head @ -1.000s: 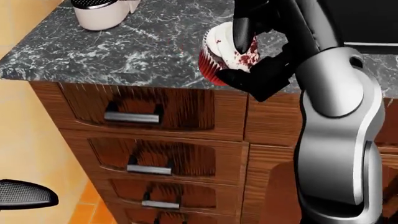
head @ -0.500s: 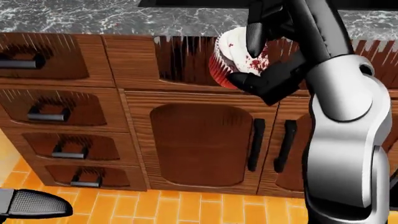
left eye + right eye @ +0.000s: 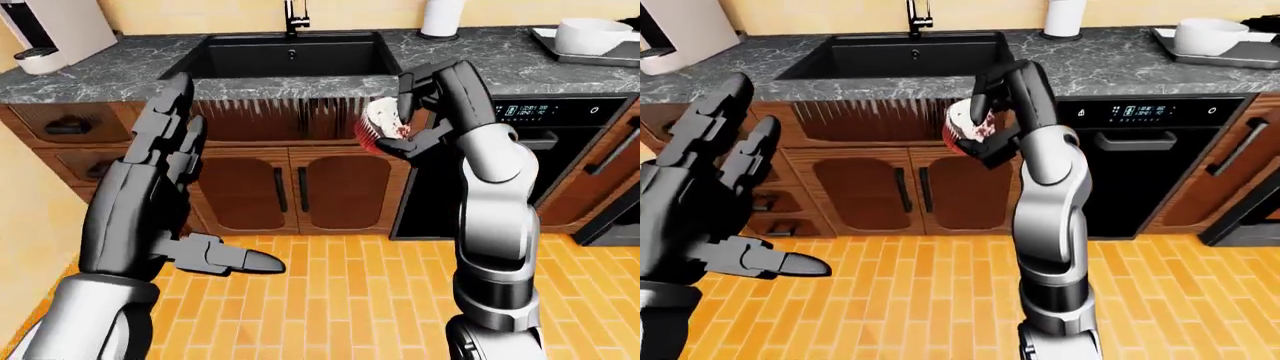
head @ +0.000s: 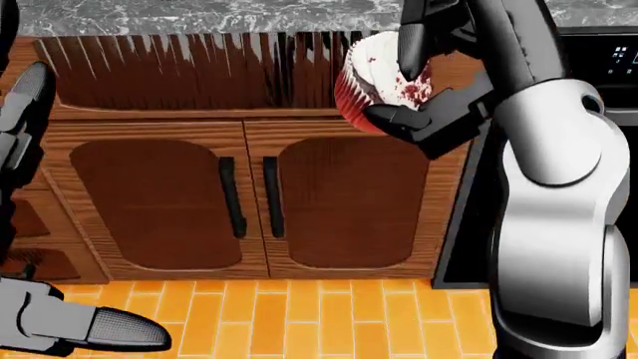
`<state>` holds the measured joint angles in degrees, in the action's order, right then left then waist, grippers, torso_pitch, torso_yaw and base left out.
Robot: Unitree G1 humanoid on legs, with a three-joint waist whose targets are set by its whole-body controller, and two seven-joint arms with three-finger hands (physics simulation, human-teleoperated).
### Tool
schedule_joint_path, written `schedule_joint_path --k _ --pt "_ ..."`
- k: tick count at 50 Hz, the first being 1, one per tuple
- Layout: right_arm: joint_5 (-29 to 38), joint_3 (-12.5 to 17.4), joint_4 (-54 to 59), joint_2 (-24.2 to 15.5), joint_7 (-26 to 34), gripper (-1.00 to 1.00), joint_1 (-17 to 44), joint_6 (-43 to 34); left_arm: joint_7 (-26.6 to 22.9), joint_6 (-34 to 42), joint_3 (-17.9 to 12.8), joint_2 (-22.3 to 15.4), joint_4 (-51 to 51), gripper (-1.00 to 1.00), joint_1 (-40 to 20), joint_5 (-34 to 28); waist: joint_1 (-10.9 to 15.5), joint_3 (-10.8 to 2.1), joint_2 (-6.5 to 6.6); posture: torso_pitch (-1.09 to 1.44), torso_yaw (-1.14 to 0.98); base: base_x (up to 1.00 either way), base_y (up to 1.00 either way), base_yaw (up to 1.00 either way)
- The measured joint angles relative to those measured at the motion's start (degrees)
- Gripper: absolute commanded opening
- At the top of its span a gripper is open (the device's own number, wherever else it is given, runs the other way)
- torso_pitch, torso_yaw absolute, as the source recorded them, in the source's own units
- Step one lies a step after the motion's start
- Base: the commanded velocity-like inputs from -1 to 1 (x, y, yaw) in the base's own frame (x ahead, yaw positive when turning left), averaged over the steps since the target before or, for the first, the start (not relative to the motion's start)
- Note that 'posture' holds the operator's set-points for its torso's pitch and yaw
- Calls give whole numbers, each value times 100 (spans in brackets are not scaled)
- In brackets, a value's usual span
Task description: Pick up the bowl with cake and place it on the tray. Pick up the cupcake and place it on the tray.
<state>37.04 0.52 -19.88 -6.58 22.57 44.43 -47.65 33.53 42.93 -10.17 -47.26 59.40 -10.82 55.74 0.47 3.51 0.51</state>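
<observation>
Since the earlier head pictures the whole view has swung rightward along the cabinets: the drawer stack has slid off to the left and the double doors below the sink [image 3: 290, 54] now fill the middle, so the camera has turned, not the furniture. The right hand [image 4: 424, 78] has its three fingers closed round the cupcake [image 4: 371, 78], carried tilted on its side in the air, in front of the sink's right end and below the counter [image 3: 110, 71] edge. The left hand [image 3: 175, 150] is spread open and holds nothing, raised left of the sink.

Well to the right of the sink, on the counter's far end, sits the tray [image 3: 590, 54] with the white bowl [image 3: 592, 34] already on it. Judging from this, the carry should continue rightward past the black oven [image 3: 520, 150]. Best to right the cupcake before setting it down, lift it clear of the counter edge, and lower it beside the bowl rather than against it.
</observation>
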Motion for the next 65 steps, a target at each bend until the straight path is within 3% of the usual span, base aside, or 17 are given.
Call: schedule_joint_path --k 4,5,7,10,15,18,26,31,34,37,40,42,47,52,60,62,65 --pt "-70 -80 -135 31 -10 -100 64 104 42 -139 -114 -80 28 100 -9 -34 17 73 257 0 0 -9 -100 0" --pt "-96 -87 -106 38 -23 -100 93 135 47 -172 -142 -91 29 100 2 -51 106 47 397 0 0 0 -100 0" --pt "-148 -115 -56 84 -60 -100 -29 188 45 -178 -103 -17 -23 100 91 -88 189 98 430 0 0 0 -100 0" --pt "-228 -148 66 69 -31 -100 -49 102 10 -126 -67 -9 -8 100 100 -107 156 -102 461 0 0 0 -100 0" --pt "-263 -32 -99 -6 -159 -100 51 260 -46 -205 -123 77 27 100 27 -244 113 -55 -49 0 0 0 -91 0" --pt "-243 54 11 -27 -189 -100 -129 172 -116 -76 140 161 -2 100 171 -186 -119 20 -187 0 0 0 0 0" --pt "-253 -16 -153 -20 -176 -100 3 215 -117 -218 -65 87 60 100 92 -283 -156 -40 10 0 0 0 -6 0" --pt "-205 32 -133 -23 -196 -100 -36 158 -135 -234 17 91 46 100 126 -282 -125 63 134 0 0 0 -47 0" --pt "-254 -46 -45 29 -195 -100 -13 202 -104 -196 -2 76 -49 100 137 -292 29 18 316 0 0 0 -47 0" --pt "-344 -200 -14 84 -121 -100 -106 179 -58 -136 42 72 -81 100 202 -302 98 -152 196 0 0 0 -25 0" --pt "-363 -112 -167 29 -141 -100 17 253 -81 -228 -41 37 20 100 81 -323 55 -80 -162 0 0 0 -3 0" --pt "-312 49 -212 -36 -210 -100 -65 292 -116 -270 110 149 57 100 167 -311 -58 79 -91 0 0 0 0 0" --pt "-269 36 -69 -8 -254 -100 -54 180 -142 -193 80 71 -37 100 196 -296 -90 40 66 0 0 0 0 0" --pt "-312 -29 -149 -4 -233 -100 -16 274 -132 -318 37 79 60 100 172 -366 -106 13 36 0 0 0 0 0" --pt "-265 -5 -53 -21 -229 -100 -33 354 -160 -215 55 88 -14 100 179 -330 -193 124 80 0 0 0 0 0" --pt "-251 -19 -53 -19 -200 -100 -30 334 -125 -209 30 42 -20 100 155 -270 -177 96 166 0 0 13 -9 0" --pt "-213 -18 -96 -15 -149 -100 3 265 -80 -220 -13 -7 4 100 134 -201 -147 79 481 0 0 28 -15 0"
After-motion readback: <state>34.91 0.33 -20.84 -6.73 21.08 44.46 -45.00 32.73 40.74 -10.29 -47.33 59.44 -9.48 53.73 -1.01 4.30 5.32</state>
